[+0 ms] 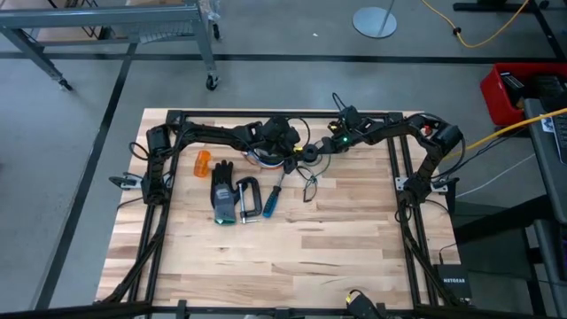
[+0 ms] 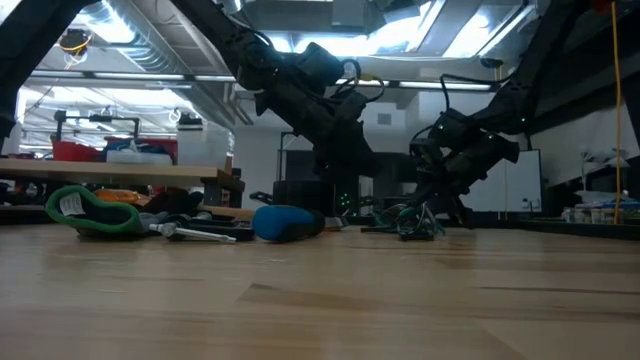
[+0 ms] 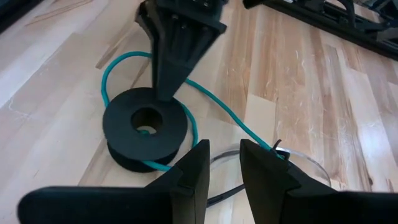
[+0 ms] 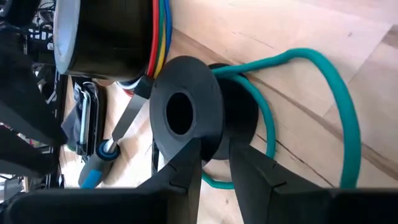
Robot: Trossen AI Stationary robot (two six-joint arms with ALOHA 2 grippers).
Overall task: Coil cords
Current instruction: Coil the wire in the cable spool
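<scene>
A thin teal cord is wound partly round the core of a black spool and trails off it in a loose loop over the wood. My right gripper is part open at the spool at the far middle of the table. My left gripper hovers mostly shut just left of it, with nothing between its fingers. The cord's free stretch runs in behind one left finger; touching or not, I cannot tell. A thin black cord lies loose on the table nearer the front. My right gripper has the spool's edge between its two fingers: one finger lies against the outer face of the flange with the hole, the other by the groove. It slants down from the table's right. Whether the spool rests on the wood, I cannot tell.
A roll with red, yellow and blue bands stands right beside the spool. A clear ring lies under my left fingers. Left of centre lie a blue-handled screwdriver, a C-clamp, a glove and an orange piece.
</scene>
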